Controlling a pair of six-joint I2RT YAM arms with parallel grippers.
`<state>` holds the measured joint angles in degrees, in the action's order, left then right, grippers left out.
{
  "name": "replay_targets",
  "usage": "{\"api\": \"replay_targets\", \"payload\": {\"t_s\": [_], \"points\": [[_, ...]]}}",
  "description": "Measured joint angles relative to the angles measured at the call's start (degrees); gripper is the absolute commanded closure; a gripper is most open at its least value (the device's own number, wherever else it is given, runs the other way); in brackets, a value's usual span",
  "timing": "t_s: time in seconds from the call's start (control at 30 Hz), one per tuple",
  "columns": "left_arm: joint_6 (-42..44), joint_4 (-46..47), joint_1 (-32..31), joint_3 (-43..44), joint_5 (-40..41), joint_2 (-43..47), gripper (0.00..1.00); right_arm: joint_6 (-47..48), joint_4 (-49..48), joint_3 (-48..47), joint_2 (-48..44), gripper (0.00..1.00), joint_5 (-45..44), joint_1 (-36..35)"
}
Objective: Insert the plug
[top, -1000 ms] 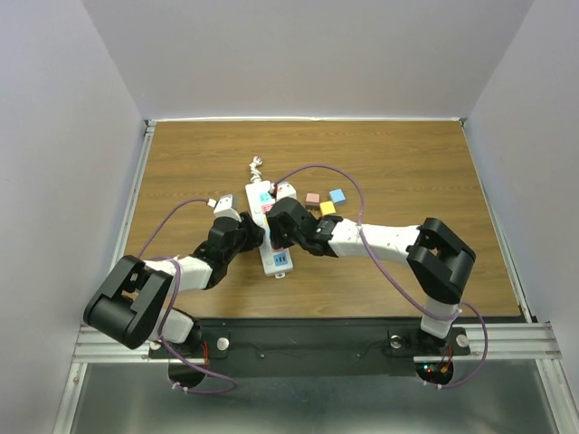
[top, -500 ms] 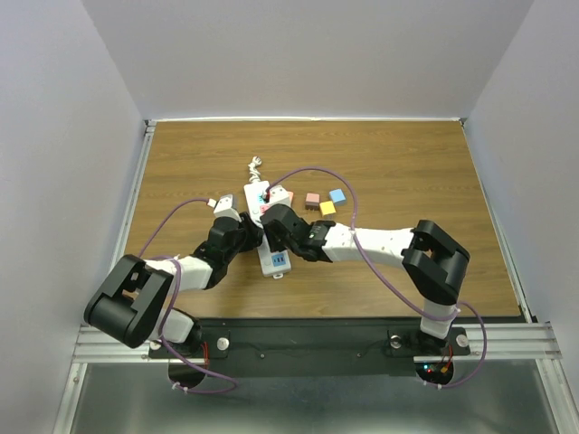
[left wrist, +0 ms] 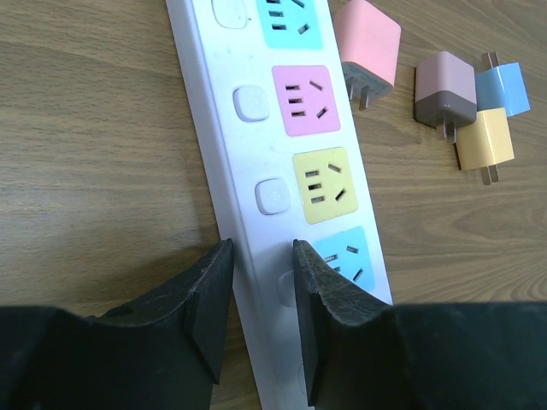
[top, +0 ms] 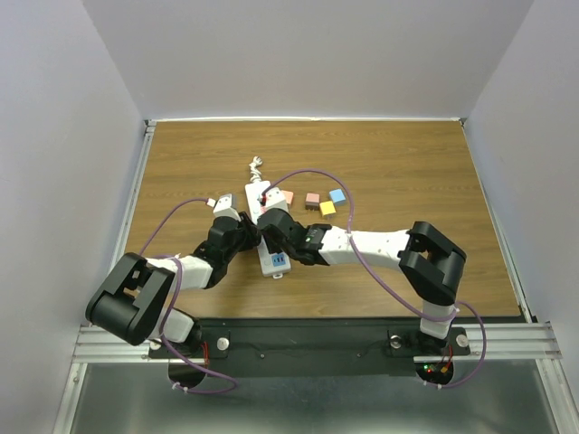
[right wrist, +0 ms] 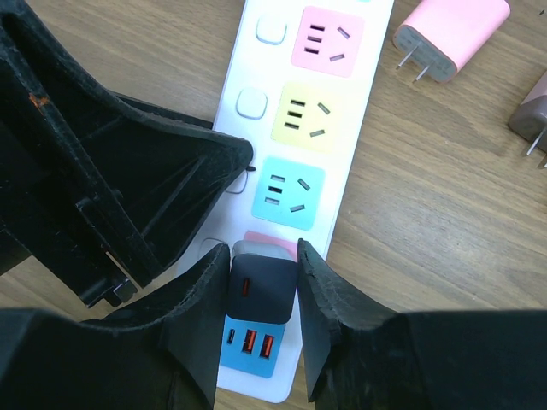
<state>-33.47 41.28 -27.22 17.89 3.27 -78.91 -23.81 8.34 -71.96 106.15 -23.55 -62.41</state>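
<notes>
**Hidden / unclear.** The dark plug (right wrist: 261, 292) is clamped between the fingers of the right gripper (right wrist: 263, 253), low centre of the right wrist view. It sits directly over the power strip (left wrist: 218, 154), just above the blue USB panel (right wrist: 249, 346). The prongs are under the plug body, so I cannot tell whether they are seated. Only a pink sliver (right wrist: 272, 246) of the face beneath it shows. In the top view both wrists cover the middle of the strip and the dark plug cannot be made out. The uppermost cyan socket (left wrist: 291, 21) is cut by the top edge of the left wrist view.

**Around / in the way.** The left gripper (left wrist: 261, 256) is at bottom centre of its view, jaws slightly apart with the power strip's edge between them. One finger is over the wood, the other over the strip's white top. I cannot tell from here whether it touches the strip. In the right wrist view its black bulk fills the left side and reaches onto the strip beside the yellow socket. Loose plugs lie on the table (top: 407, 163) at the upper right of the left wrist view, apart from the strip.

**Counts.**
- One strip.
- Four coloured socket faces in the left wrist view: cyan, pink, yellow, blue.
- Three ports on the USB panel.
- Four loose plugs: pink plug (left wrist: 369, 43), brown plug (left wrist: 444, 85), blue plug (left wrist: 504, 90), yellow plug (left wrist: 485, 141).
- Two purple cables (top: 317, 169).
</notes>
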Motion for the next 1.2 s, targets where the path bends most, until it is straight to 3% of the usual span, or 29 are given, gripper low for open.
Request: {"api": "replay_targets", "payload": {"t_s": [1.2], "points": [[0.0, 0.5, 0.3, 0.0, -0.3, -0.3, 0.58, -0.4, -1.7, 0.3, 1.8, 1.00, -4.5, -2.3]]}}
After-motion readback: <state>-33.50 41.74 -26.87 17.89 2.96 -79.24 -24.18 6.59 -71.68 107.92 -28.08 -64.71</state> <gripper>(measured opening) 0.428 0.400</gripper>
